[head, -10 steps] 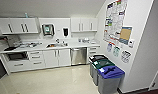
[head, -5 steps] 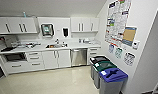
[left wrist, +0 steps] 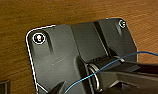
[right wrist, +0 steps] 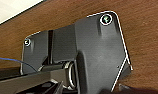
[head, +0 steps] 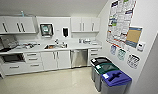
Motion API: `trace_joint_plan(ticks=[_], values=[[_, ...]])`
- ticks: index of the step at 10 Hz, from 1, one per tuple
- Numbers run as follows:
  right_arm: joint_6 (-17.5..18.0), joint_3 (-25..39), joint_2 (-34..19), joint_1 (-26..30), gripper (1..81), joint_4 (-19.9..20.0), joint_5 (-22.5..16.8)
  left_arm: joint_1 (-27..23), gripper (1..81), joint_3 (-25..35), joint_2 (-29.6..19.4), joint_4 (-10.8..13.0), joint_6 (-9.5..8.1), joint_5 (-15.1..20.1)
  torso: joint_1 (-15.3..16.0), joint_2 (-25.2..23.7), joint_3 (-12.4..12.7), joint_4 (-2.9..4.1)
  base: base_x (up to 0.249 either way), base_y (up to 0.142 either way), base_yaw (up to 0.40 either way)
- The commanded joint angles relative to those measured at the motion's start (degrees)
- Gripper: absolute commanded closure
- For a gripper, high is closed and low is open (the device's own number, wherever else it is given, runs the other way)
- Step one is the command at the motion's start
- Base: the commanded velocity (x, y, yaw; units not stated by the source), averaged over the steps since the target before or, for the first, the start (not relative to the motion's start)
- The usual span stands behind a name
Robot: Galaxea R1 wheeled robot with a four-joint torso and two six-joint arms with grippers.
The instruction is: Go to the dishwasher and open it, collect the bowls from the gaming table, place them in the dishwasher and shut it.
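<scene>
Currently you are looking into a kitchenette from the head view. The dishwasher (head: 79, 58) is sitting right of centre in the frame, under the white desk (head: 70, 47), its grey steel front shut, between the white cabinet doors (head: 56, 59) on its left and a narrow stack of drawers (head: 94, 52) on its right. The sink (head: 53, 46) is sitting on the desk just left of and above it. Three lidded bins (head: 108, 75) are standing at lower right along the wall with the posters (head: 120, 20), near the dishwasher's right side.

Handling, as a judgement: the door is looking like a stiff, smooth steel panel, probably hinged low and sprung, so it is likely resisting at first and then dropping under its own weight. A darker strip is running along its top edge; that is probably where to take hold, since the flat front is offering nothing to grip. The handle's form is too blurred to tell.

Grippers: both wrist views are showing the robot's own dark plate over a brown wood-grained surface; I cannot tell how far either gripper is open or whether it is holding anything.
</scene>
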Motion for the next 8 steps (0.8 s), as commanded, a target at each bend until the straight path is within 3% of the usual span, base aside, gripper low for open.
trace_joint_plan(ticks=[1, 8], values=[[-0.3, -5.0, 2.5, 2.8, 1.0, -0.8, -2.7, -2.9, 1.0, -3.0, 0.7, 0.4, 0.58, 3.1, 0.0, 0.0, 0.0, 0.00, 0.168, 0.000, 0.000], [-0.4, -3.5, 2.2, 2.8, 1.0, -0.8, -2.7, -2.9, 1.0, -2.9, 1.2, 0.4, 0.58, 3.1, 0.0, 0.0, 0.0, 0.00, 0.140, 0.000, 0.000]])
